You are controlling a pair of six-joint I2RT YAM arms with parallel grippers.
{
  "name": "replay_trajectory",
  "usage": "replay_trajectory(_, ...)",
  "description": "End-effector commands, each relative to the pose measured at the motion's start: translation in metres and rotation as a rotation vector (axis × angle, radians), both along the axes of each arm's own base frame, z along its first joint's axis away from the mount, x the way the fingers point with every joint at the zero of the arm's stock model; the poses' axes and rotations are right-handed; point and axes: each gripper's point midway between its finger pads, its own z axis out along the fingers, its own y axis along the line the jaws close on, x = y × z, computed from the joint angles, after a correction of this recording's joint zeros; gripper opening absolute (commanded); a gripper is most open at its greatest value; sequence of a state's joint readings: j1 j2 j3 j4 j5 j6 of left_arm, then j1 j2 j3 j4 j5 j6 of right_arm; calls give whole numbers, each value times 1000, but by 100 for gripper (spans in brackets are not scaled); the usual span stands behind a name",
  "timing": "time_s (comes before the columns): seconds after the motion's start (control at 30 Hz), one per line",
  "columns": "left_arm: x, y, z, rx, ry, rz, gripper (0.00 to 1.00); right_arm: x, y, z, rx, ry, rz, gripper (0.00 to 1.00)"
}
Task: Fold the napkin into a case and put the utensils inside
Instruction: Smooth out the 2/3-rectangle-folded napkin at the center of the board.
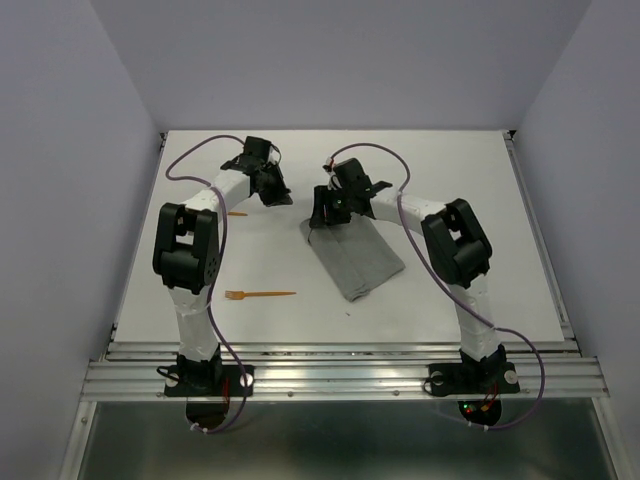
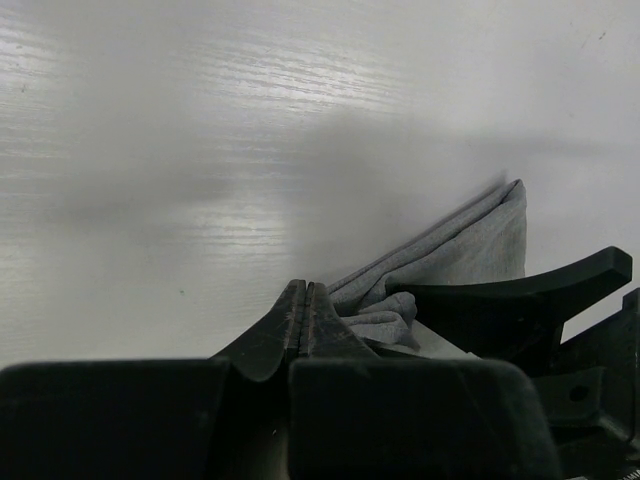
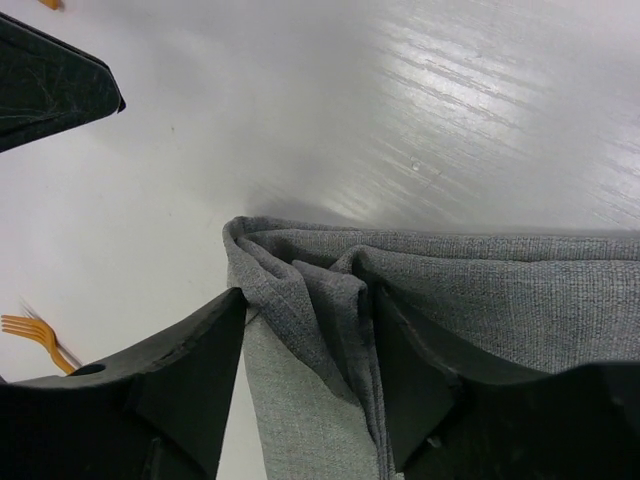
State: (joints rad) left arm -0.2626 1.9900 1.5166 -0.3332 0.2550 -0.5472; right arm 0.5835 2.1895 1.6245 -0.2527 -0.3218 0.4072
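The grey napkin (image 1: 355,262) lies folded into an oblong at the table's middle. My right gripper (image 1: 326,212) is at its far end. In the right wrist view its jaws (image 3: 310,310) stand open around bunched folds of the napkin (image 3: 480,290), with the right finger tucked against a fold. My left gripper (image 1: 276,190) is shut and empty, just left of that end; its fingertips (image 2: 305,292) rest by the napkin corner (image 2: 470,250). An orange fork (image 1: 260,294) lies left of the napkin and shows in the right wrist view (image 3: 32,332). A second orange utensil (image 1: 237,213) peeks out beside the left arm.
The white table (image 1: 470,180) has a metal rail (image 1: 340,375) along the near edge and purple walls around it. The right gripper's finger (image 2: 520,295) shows in the left wrist view, and the left gripper (image 3: 50,85) shows in the right wrist view.
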Motion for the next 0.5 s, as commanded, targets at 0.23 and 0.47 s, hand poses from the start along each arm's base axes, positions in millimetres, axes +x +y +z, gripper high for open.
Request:
replay_trajectory(0.23,-3,-2,23,-15,-61,-22,0,18,19,17,80,-39,-22,61)
replay_trajectory(0.47,-7,-1,21,-13,-56,-25,0,21,16,16,75,-35,-63,30)
